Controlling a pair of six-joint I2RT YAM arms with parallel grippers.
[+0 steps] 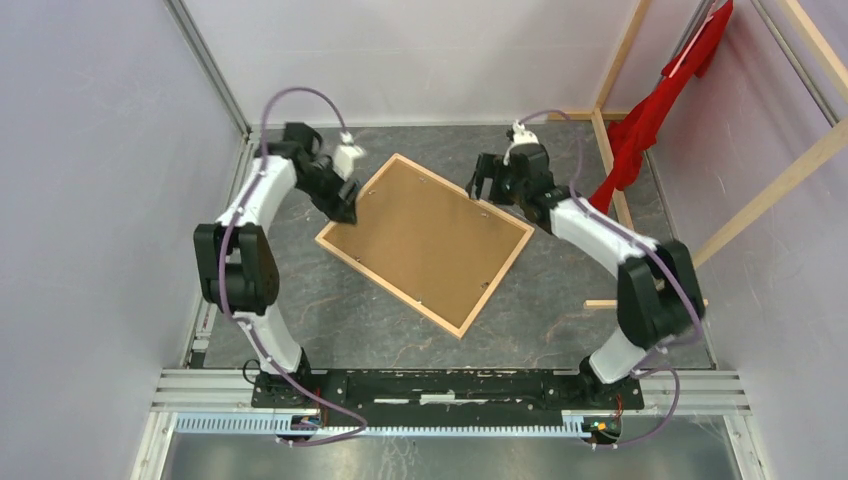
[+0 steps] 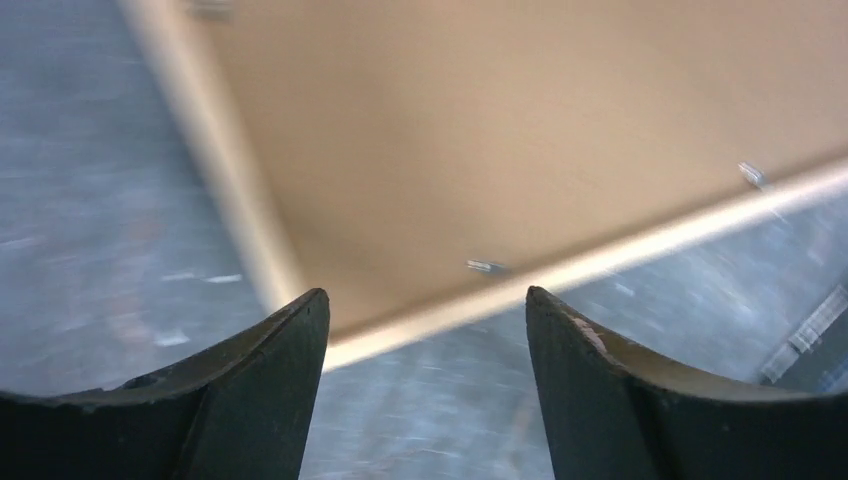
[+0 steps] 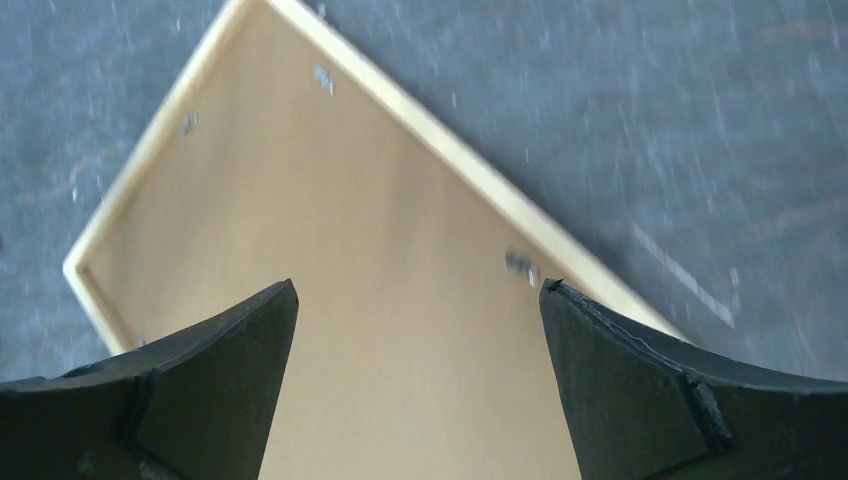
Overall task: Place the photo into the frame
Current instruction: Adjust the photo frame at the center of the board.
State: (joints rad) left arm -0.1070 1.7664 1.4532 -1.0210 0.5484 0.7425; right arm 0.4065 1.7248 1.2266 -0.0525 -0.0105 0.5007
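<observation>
1. Hovering spread and empty over the frame (image 2: 600,265): left hand (image 2: 425,300) at a corner, right hand (image 3: 418,285) above the backing board (image 1: 425,240).
2. Lying face-down on the surface (image 1: 350,320) between them, board tabbed in (no photo in view).
3. Best: swing tabs (image 2: 487,266) aside gently, lift board flat.

frame (image 1: 390,289) flat, backing board (image 1: 425,240) up | left tool (image 1: 345,206) by left edge | right tool (image 1: 481,189) by far-right edge

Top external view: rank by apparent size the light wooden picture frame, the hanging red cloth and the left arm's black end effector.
1. Rectangular light wooden frame, clearly largest.
2. Hanging red cloth, though it may sit nearer the camera.
3. Black left end effector, smallest.
</observation>
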